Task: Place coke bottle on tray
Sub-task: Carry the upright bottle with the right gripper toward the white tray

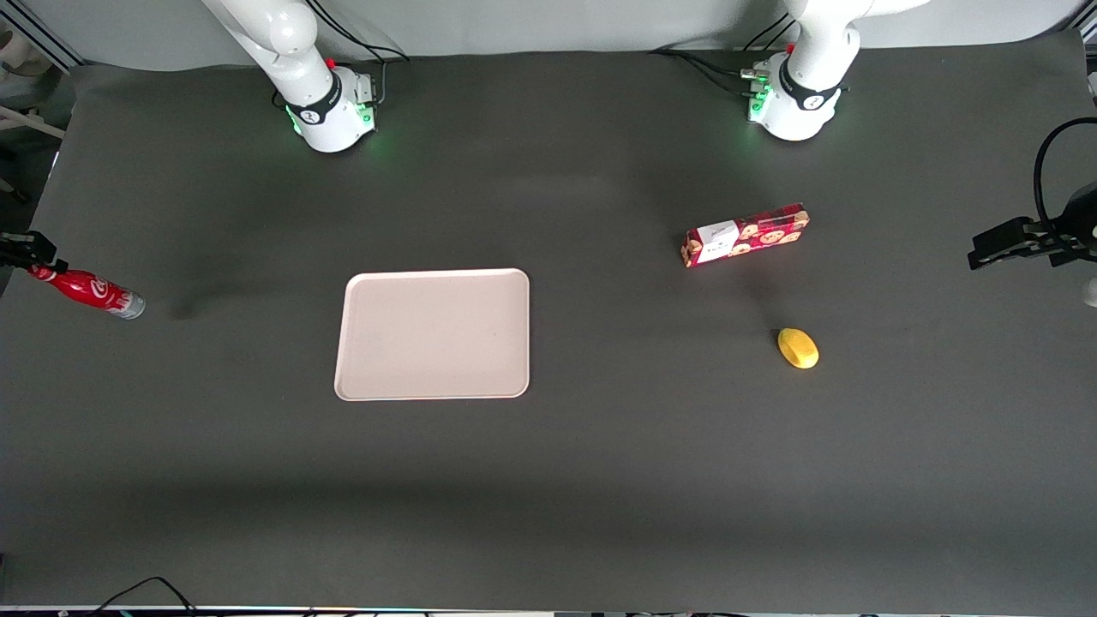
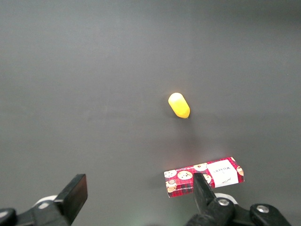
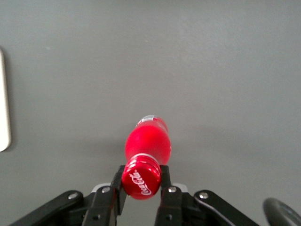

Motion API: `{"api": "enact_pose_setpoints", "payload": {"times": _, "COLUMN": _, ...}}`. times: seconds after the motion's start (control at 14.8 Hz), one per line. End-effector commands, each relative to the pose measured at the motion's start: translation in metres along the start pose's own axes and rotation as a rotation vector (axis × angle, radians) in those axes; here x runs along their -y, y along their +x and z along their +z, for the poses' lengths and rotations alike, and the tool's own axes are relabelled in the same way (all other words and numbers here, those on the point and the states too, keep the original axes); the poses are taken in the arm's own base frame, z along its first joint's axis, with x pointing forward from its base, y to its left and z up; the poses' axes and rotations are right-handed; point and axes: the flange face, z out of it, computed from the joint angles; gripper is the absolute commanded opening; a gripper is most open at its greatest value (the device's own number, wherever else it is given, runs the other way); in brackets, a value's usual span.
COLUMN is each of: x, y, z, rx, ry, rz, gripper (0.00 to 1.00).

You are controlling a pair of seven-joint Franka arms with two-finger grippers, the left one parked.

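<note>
At the worktop's edge on my working arm's end, my gripper point(image 1: 32, 257) is nearly cut off by the front view's border; only its dark fingertips show there, pinching the neck of the coke bottle point(image 1: 90, 291). That bottle hangs tilted, silvery base pointing toward the tray point(image 1: 433, 335), and whether the base touches the dark mat point(image 1: 548, 480) cannot be told from this view. My wrist camera supplies what the front view lacks: both fingers point(image 3: 165, 181) pressed against the neck just under the red cap, white script legible, with the bottle's point(image 3: 146, 143) body foreshortened below and its base barely visible. A sliver of the tray's rim point(image 3: 3, 108) shows in that same view. The tray sits near the worktop's middle, well apart from the bottle, with bare mat between them. Toward the parked arm's end lie a red patterned cookie box point(image 1: 745, 235) and, nearer the front camera, a small yellow object point(image 1: 798, 348), both well apart from the tray.
</note>
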Motion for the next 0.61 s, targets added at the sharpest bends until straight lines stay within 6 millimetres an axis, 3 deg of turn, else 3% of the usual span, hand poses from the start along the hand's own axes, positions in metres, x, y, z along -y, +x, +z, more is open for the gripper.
{"api": "enact_pose_setpoints", "payload": {"times": 0.0, "x": 0.031, "y": 0.023, "z": -0.074, "rx": 0.050, "ry": -0.019, "rz": 0.019, "gripper": 0.00}}
{"api": "enact_pose_setpoints", "payload": {"times": 0.07, "x": 0.041, "y": 0.028, "z": -0.087, "rx": 0.061, "ry": -0.023, "rz": 0.019, "gripper": 0.00}}
{"api": "enact_pose_setpoints", "payload": {"times": 0.27, "x": 0.060, "y": 0.036, "z": -0.095, "rx": 0.059, "ry": -0.025, "rz": 0.035, "gripper": 0.00}}
{"api": "enact_pose_setpoints", "payload": {"times": 0.4, "x": 0.097, "y": 0.048, "z": -0.105, "rx": 0.045, "ry": -0.039, "rz": 0.041, "gripper": 0.00}}
{"api": "enact_pose_setpoints", "payload": {"times": 0.54, "x": 0.150, "y": 0.066, "z": -0.108, "rx": 0.043, "ry": -0.041, "rz": 0.055, "gripper": 0.00}}
